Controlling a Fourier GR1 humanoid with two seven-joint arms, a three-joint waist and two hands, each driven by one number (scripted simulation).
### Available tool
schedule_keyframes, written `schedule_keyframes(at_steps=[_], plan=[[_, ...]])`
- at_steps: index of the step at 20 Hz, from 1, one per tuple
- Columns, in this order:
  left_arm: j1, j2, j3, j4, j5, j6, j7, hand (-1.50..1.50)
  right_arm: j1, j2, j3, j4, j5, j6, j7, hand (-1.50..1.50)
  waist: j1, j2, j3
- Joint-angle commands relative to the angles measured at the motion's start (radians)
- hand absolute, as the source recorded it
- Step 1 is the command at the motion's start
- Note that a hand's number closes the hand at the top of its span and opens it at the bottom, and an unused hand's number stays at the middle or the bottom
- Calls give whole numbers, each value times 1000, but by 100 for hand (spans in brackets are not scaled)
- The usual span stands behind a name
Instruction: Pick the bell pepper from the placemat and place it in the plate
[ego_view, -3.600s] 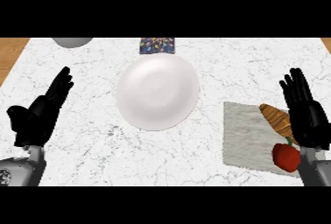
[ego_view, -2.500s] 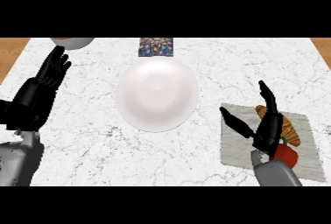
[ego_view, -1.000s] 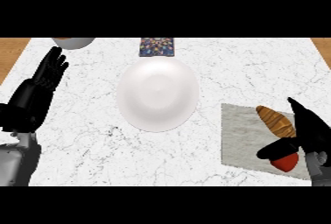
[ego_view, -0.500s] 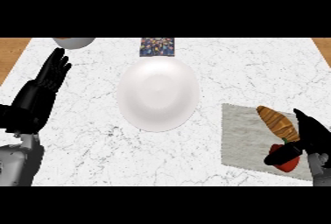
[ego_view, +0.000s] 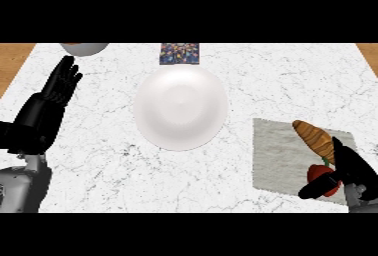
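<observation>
A red bell pepper (ego_view: 322, 173) with a green stem lies at the near right of the grey placemat (ego_view: 283, 155). My right hand (ego_view: 350, 171) is on it: the thumb (ego_view: 317, 189) curls under its near left side and the fingers close on its right side, hiding part of it. The pepper still rests on the mat. The white plate (ego_view: 181, 107) sits in the middle of the marble counter, left of the mat, with nothing on it. At the left edge my left hand (ego_view: 46, 112) rests open, fingers up.
A brown croissant (ego_view: 314, 138) lies on the placemat just beyond the pepper. A grey bowl (ego_view: 84, 48) stands at the far left corner and a patterned box (ego_view: 181, 52) at the far edge behind the plate. Wooden floor shows past both far corners.
My right hand has settled lower onto the pepper, and its thumb has closed in under the pepper's left side. The pepper, plate and left hand have barely moved.
</observation>
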Motion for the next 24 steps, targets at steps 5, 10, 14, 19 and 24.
schedule_keyframes(at_steps=[5, 10, 14, 19, 24], plan=[[-3, -8, 18, 71, 0, -32, -48, 0, -33, 32, -46, 90, 15, 74, 138, -150, 0, 3, 0], [-43, 9, 41, 89, 3, -56, -25, 0, -32, 33, -42, 151, 210, -63, -68, 150, -1, 2, 1], [0, -9, 28, 45, -19, -48, -36, 0, -78, 69, -14, 193, 346, -88, -39, 150, 7, 2, 1], [9, -36, 25, 11, -44, 1, -12, 0, 298, 66, 119, -177, 498, -172, -51, 150, -28, -7, 0], [29, -1, 55, -30, -8, -43, 11, 0, 447, 8, 136, -447, 685, -155, 16, 150, -20, -8, -1]])
